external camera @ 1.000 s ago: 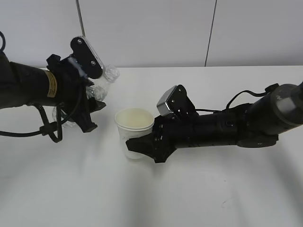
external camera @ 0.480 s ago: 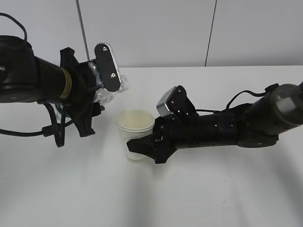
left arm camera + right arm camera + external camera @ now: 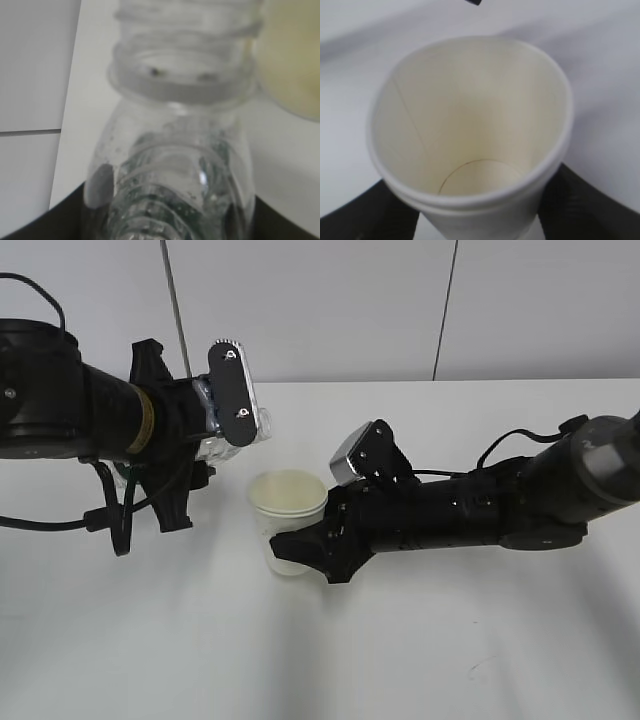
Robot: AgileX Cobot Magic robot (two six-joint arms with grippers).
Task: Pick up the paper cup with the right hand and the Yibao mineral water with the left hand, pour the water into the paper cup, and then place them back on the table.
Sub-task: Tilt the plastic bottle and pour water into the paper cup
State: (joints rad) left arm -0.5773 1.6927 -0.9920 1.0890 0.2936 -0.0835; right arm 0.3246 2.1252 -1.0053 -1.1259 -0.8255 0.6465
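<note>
My right gripper [image 3: 300, 550] is shut on the paper cup [image 3: 287, 518], a white cup with a cream inside, upright just above the white table [image 3: 420, 660]. In the right wrist view the cup [image 3: 470, 135] fills the frame between my black fingers [image 3: 580, 200]; I see no water in it. My left gripper [image 3: 200, 455] is shut on the Yibao mineral water [image 3: 250, 430], held tilted with its open neck toward the cup, up and left of the rim. In the left wrist view the clear ribbed bottle [image 3: 175, 165] points at the cup's rim [image 3: 292, 60].
A pale wall with two dark vertical seams stands behind the table's far edge [image 3: 500, 379]. Black cables [image 3: 110, 525] hang under my left arm.
My left arm has rotated at the wrist, tipping the bottle. The right arm and cup have stayed still.
</note>
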